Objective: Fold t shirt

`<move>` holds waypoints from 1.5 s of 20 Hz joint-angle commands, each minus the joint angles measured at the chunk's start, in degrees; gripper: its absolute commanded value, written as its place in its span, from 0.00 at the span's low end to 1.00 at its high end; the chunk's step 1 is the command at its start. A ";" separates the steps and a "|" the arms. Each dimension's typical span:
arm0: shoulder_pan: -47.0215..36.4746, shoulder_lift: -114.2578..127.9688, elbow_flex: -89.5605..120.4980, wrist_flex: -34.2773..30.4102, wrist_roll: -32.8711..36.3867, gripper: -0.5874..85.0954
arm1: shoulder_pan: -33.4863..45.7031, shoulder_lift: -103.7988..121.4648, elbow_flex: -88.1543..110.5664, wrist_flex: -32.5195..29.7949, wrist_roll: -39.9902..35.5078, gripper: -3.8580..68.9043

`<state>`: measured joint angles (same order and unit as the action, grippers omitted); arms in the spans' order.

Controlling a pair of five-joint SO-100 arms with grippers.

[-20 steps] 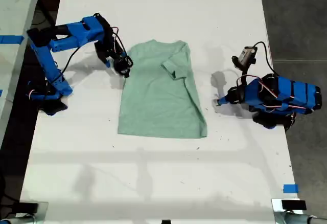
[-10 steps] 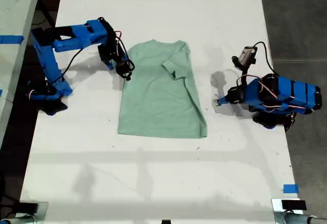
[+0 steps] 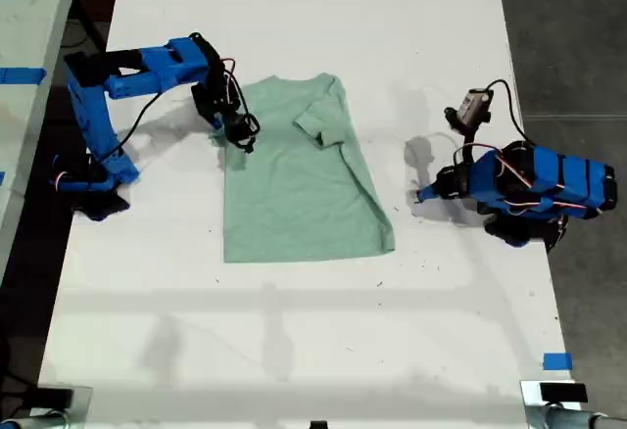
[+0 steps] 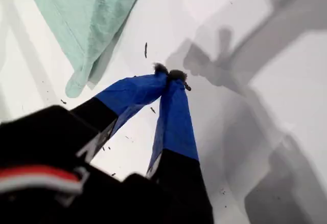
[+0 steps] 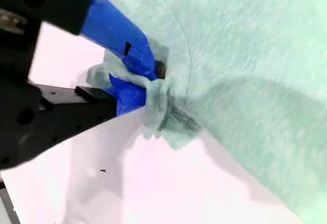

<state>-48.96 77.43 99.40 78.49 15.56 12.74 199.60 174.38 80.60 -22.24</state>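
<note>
Gripping a bunched edge of the small pale mint-green cloth t-shirt (image 5: pixel 240 81), my second claw (image 5: pixel 153 83) is clenched on the fabric at the shirt's side toward the exterior view's left. The shirt lies flat mid-surface on the white surface (image 3: pixel 294 351), one sleeve already folded inward. My first claw (image 4: pixel 171 74) is clenched on nothing, resting just beside the shirt's far corner. Risk: the pinch looks shallow, so the cloth may slip, or the whole garment may drag instead of folding.
</note>
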 commanded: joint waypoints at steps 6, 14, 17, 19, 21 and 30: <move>2.81 9.49 -18.81 11.60 -1.76 0.01 | 1.05 0.97 2.55 -1.49 -0.53 0.06; 10.72 -7.47 -42.80 4.48 6.59 0.08 | 1.58 0.97 2.64 -1.49 -0.70 0.06; 14.77 -10.81 -42.80 -1.05 9.67 0.31 | 1.67 0.97 2.64 -1.49 -0.88 0.06; 15.64 -11.25 -42.80 -2.02 11.07 0.33 | 1.67 0.97 2.64 -1.49 -0.88 0.06; 15.12 -9.58 -42.54 -0.53 11.60 0.33 | 1.67 0.97 2.64 -1.49 -0.97 0.06; 7.29 40.52 -4.22 8.00 -6.15 0.21 | 1.76 0.97 2.64 -1.49 -1.14 0.06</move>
<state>-41.22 100.37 83.76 87.71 13.89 13.80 199.60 174.38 80.60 -22.41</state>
